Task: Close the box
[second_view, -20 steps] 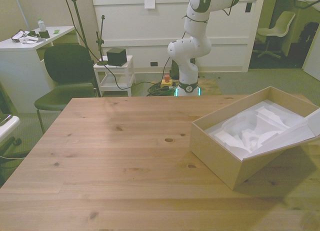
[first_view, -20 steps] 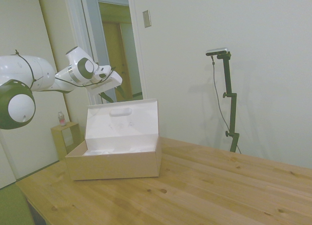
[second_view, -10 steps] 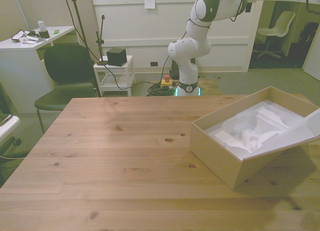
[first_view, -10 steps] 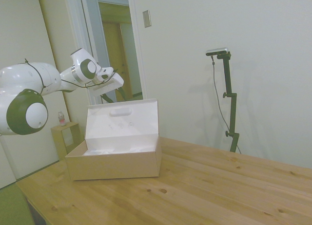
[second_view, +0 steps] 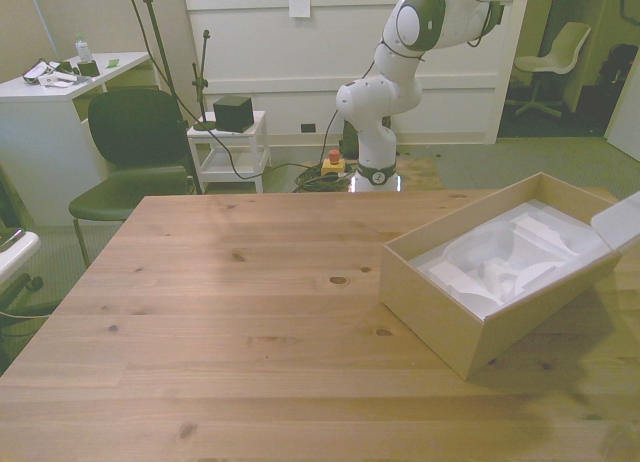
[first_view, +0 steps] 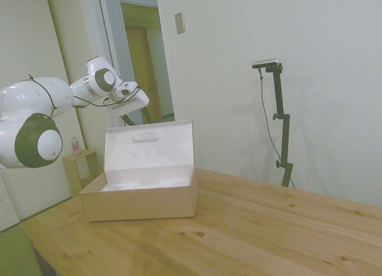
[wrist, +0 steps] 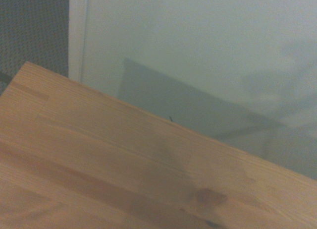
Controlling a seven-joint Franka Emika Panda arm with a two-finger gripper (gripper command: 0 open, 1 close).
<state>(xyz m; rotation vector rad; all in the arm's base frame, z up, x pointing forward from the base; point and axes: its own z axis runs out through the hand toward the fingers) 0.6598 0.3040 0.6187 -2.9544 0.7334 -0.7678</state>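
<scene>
The box (first_view: 140, 195) is a large tan cardboard one with a white inside. It stands on the wooden table (first_view: 250, 228) at the side view's left. Its flap lid (first_view: 149, 146) stands nearly upright at the back, with a raised oblong bump near its top edge. In the front view the box (second_view: 440, 307) sits at the right, showing white moulded padding (second_view: 500, 262), and the lid (second_view: 622, 220) is cut off by the picture's edge. My gripper (first_view: 134, 112) hovers just above and behind the lid's top edge, partly hidden by it. The wrist view holds only bare table (wrist: 99, 174) and wall.
A small wooden cube shelf (first_view: 80, 168) with a little bottle (first_view: 75, 146) on it stands beyond the table at the side view's left. In the front view, a dark chair (second_view: 135, 142) and a white cart (second_view: 232, 142) stand behind the table's far edge.
The lid has shifted a little and still stands nearly upright. The arm's elbow has shifted and the hand has drawn back a little behind the lid.
</scene>
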